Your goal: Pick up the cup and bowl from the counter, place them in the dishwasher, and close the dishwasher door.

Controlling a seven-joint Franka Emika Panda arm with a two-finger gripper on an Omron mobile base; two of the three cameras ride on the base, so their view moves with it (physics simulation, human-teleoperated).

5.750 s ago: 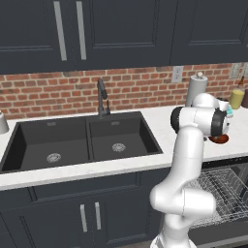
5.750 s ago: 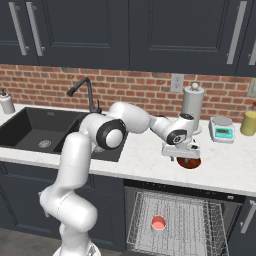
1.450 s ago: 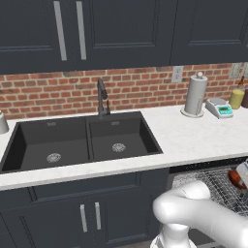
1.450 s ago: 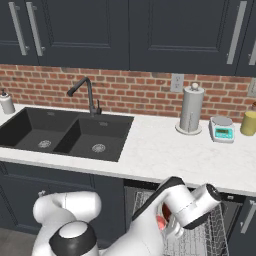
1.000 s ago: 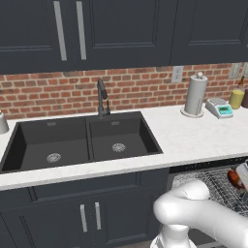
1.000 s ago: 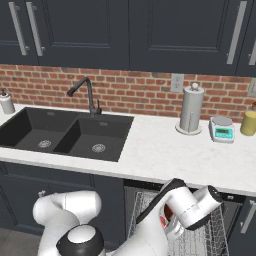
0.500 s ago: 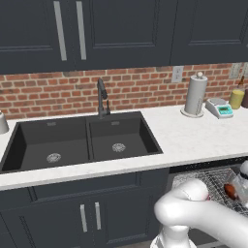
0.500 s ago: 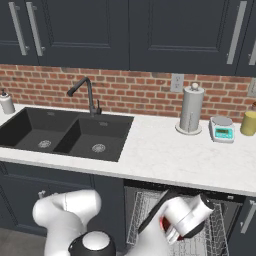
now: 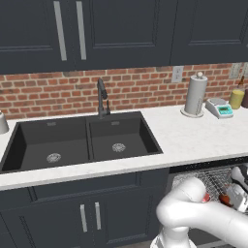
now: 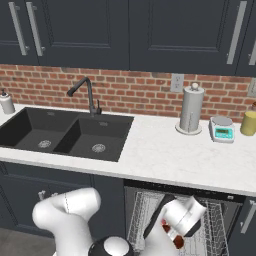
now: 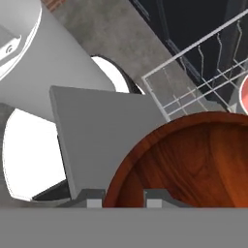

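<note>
One pincer (image 11: 125, 197) is closed on the rim of one bowl (image 11: 193, 164), its two small fingertips straddling the near edge in the hand view. The bowl is glossy red-brown with a wood-grain inside, and it hangs low over the wire rack (image 11: 193, 92) of the dishwasher (image 10: 200, 227). One cup (image 11: 242, 94), pinkish, peeks in at the right edge of the hand view, down among the rack wires.

One dishwasher sits under the surface (image 10: 170, 157), with its rack pulled out. In the right base view the white arm bends down in front of it, and a sliver of red shows beneath the wrist. In the left base view the rack (image 9: 213, 177) appears at the lower right, with a bit of the bowl (image 9: 225, 197) beside the arm.

The surface is one long white marble-look slab. On it stand one paper towel roll (image 10: 191, 109), one small scale (image 10: 223, 129) and one yellow jar (image 10: 248, 123). One black double sink (image 9: 82, 140) with one tap (image 9: 101, 97) is set into it. Behind runs a red brick wall (image 9: 140, 87) with two sockets (image 9: 177, 73); dark cabinets (image 10: 150, 30) hang above.

Both base views show a soap bottle (image 10: 6, 102) at the far left. The hand view shows grey floor (image 11: 101, 34) beside the rack.
</note>
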